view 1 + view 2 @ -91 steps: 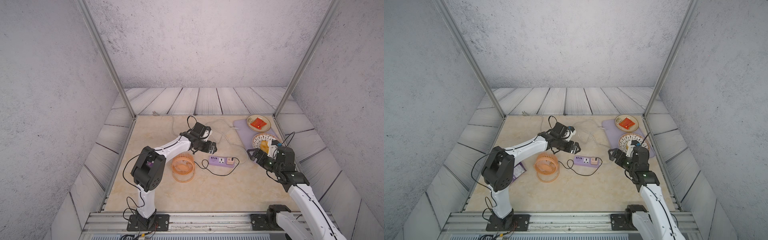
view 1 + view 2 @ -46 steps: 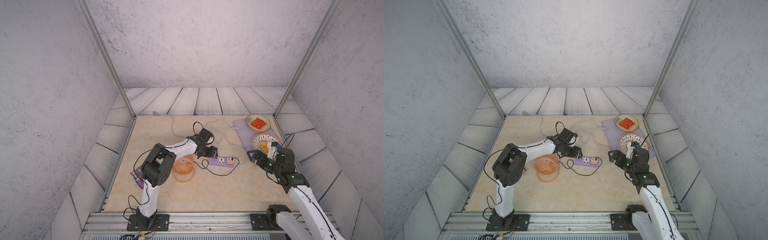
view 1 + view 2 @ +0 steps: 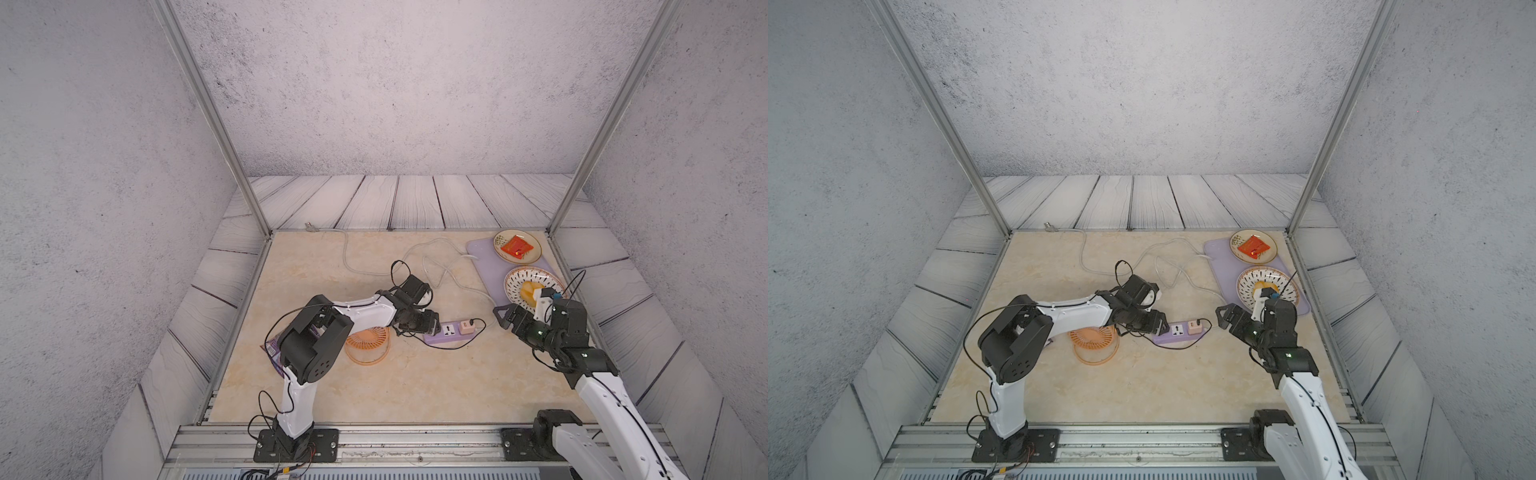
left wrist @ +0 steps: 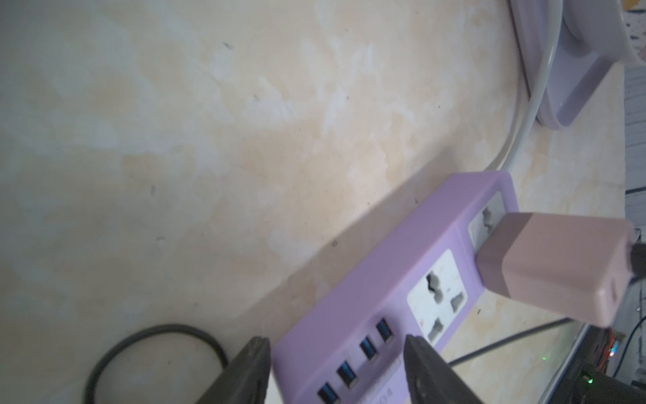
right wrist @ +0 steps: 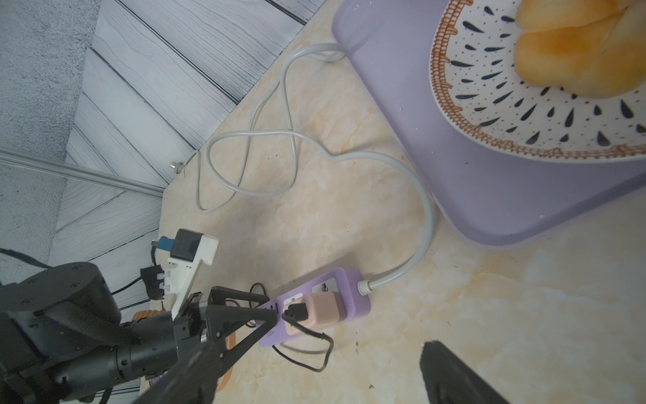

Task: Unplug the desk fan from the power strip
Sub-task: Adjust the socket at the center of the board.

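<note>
Beige marbled worktop (image 3: 415,382) carries the power strip (image 3: 446,332), with the pinkish plug (image 4: 552,266) of the desk fan (image 3: 368,345) seated in its end socket. Left jaws clamp the strip's USB end; right jaws gape near the plug end, touching nothing. Fan sits beside the left arm (image 3: 365,311).

The left gripper (image 3: 428,328) has dropped from behind the power strip (image 3: 451,332) to its USB end near frame centre, and its jaws have narrowed to sit against the strip's long sides. The left arm's elbow (image 3: 311,345) now overlaps the desk fan (image 3: 370,349) on its left edge. The right gripper (image 3: 505,318) has edged slightly left toward the strip.
</note>
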`<action>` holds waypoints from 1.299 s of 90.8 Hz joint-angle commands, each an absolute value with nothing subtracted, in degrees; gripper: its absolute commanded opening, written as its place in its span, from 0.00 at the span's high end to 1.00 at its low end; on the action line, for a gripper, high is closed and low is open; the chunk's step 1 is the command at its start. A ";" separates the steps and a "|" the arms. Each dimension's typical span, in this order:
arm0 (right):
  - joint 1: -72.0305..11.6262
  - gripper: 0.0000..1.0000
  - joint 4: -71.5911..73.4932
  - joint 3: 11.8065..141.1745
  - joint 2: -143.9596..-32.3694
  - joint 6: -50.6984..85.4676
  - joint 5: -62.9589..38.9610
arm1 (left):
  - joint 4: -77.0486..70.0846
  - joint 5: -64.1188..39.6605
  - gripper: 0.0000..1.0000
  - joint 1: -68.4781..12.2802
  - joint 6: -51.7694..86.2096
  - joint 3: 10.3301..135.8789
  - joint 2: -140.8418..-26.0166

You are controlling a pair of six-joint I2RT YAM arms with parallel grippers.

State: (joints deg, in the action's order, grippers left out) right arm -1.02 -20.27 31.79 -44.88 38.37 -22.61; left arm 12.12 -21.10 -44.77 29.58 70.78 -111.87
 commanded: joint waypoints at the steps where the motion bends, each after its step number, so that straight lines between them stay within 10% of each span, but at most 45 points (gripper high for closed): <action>1: -1.11 0.05 -21.71 32.44 -43.33 37.65 -23.39 | 14.33 -20.50 0.27 -44.91 25.44 72.68 -108.89; 69: -1.08 0.05 -20.28 31.55 -43.86 37.01 -27.62 | 26.98 -16.77 0.17 -48.46 3.42 80.57 -114.11; 118: -1.07 0.05 -20.53 31.03 -42.07 36.73 -28.31 | 26.43 -12.74 0.29 -48.87 -0.08 80.10 -116.64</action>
